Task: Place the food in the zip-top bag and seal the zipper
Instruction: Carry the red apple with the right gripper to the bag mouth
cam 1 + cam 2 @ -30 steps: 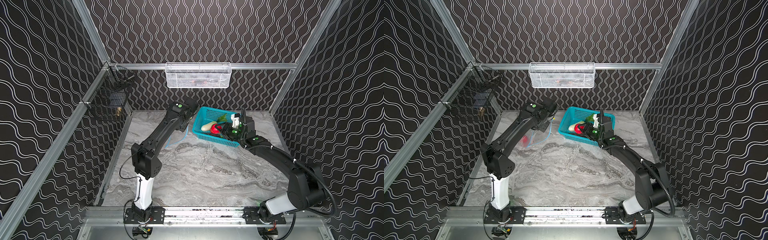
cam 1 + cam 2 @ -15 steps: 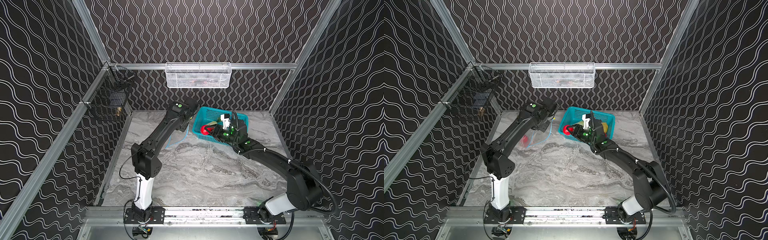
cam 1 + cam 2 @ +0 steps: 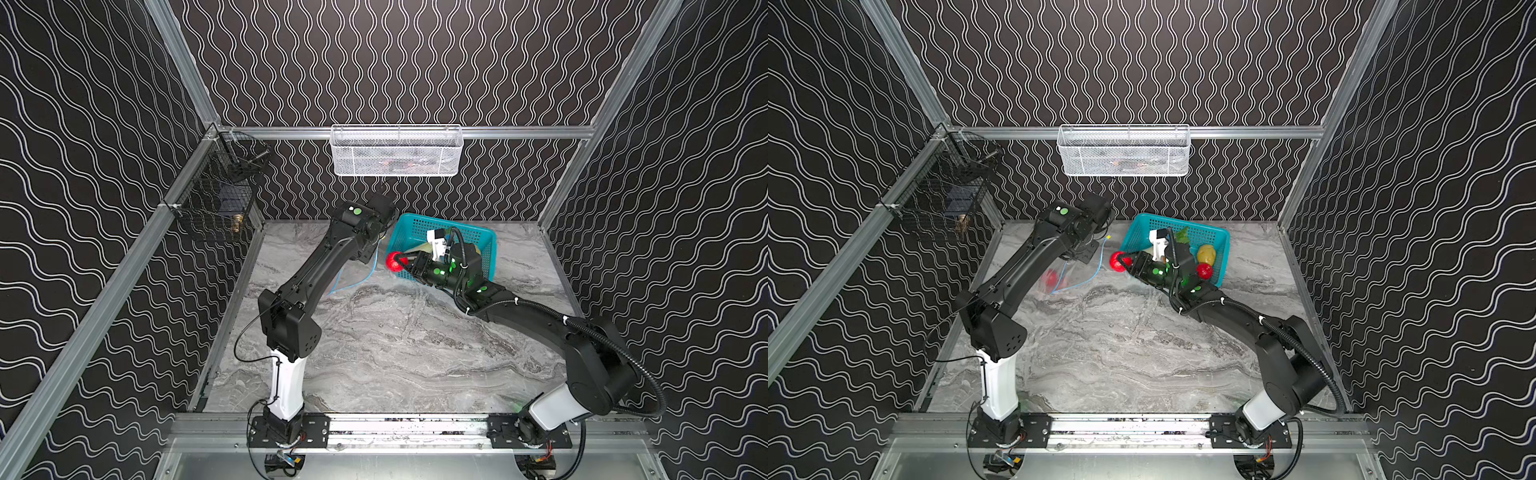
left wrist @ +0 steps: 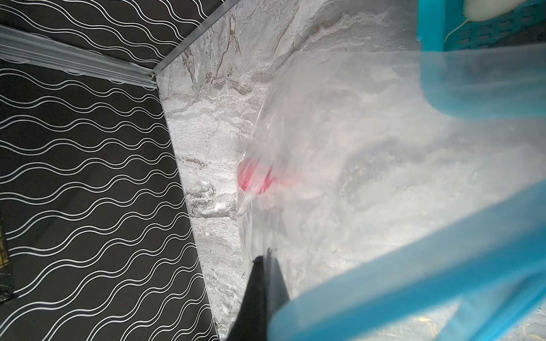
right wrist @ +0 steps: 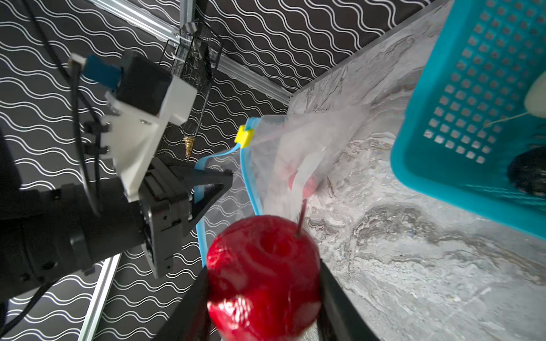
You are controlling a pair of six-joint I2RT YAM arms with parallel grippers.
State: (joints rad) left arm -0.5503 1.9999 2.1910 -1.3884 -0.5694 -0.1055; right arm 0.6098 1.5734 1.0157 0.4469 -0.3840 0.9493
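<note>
The red apple (image 5: pixel 263 277) sits clamped in the right gripper (image 5: pixel 263 267), one black finger pressed to each side and its dark stem pointing toward the zip-top bag (image 5: pixel 295 141). In a top view the apple (image 3: pixel 1119 262) is just outside the left end wall of the teal basket (image 3: pixel 1223 257), between the basket and the bag's mouth.

The bag lies on the marble table (image 3: pixel 1121 353) near the far edge, left of the basket, and its mouth stands open toward the apple. The zipper (image 5: pixel 249 183) runs as a light blue strip around that mouth, with the yellow slider (image 5: pixel 244 137) at its far end. The left gripper (image 5: pixel 227 180) has its fingers together on the near lip of the bag – the blue strip passes between them – and holds that lip up off the table. A second red piece (image 5: pixel 307 184) already lies inside the bag, blurred by the film; the left wrist view shows it (image 4: pixel 254 180) through the plastic.

In the basket, near the table's far edge and right of the middle, are a yellow-brown potato (image 3: pixel 1206 254), another red round piece (image 3: pixel 1204 271) and a leafy green (image 3: pixel 1182 235). The right wrist view also shows a pale long piece (image 5: pixel 536 97) and a dark one (image 5: pixel 529 174) there, both cut off by the frame.
</note>
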